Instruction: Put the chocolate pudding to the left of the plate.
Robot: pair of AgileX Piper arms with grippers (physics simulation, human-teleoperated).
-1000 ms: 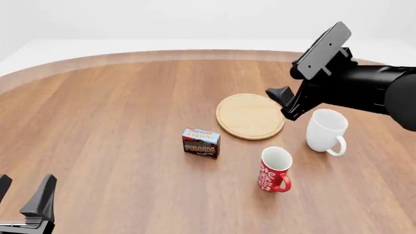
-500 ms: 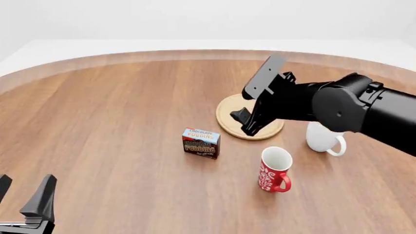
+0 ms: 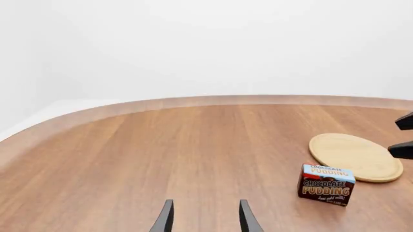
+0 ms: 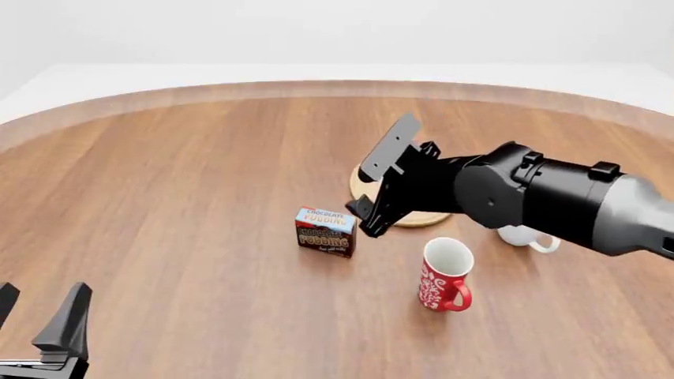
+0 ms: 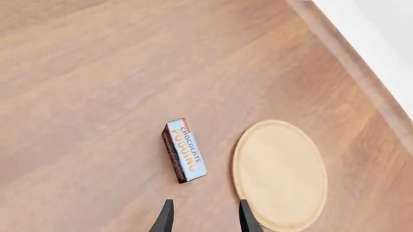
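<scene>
Hovering right claw [image 4: 365, 217] open, chocolate pudding [image 4: 325, 231] just left, lower

Smooth wood-grain table [image 4: 189, 197] with a soft sheen; pale matt wooden plate [image 5: 281, 174]; printed card pudding carton [image 4: 325, 231] — glossy red mug [image 4: 444, 276].

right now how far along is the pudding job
Nothing is grasped yet. The small brown-sided, blue-topped chocolate pudding carton stands on the table, left of the round light-tan wooden plate. The right hand is open above them; the left hand is open and far off. Left: grasp and placement.
</scene>
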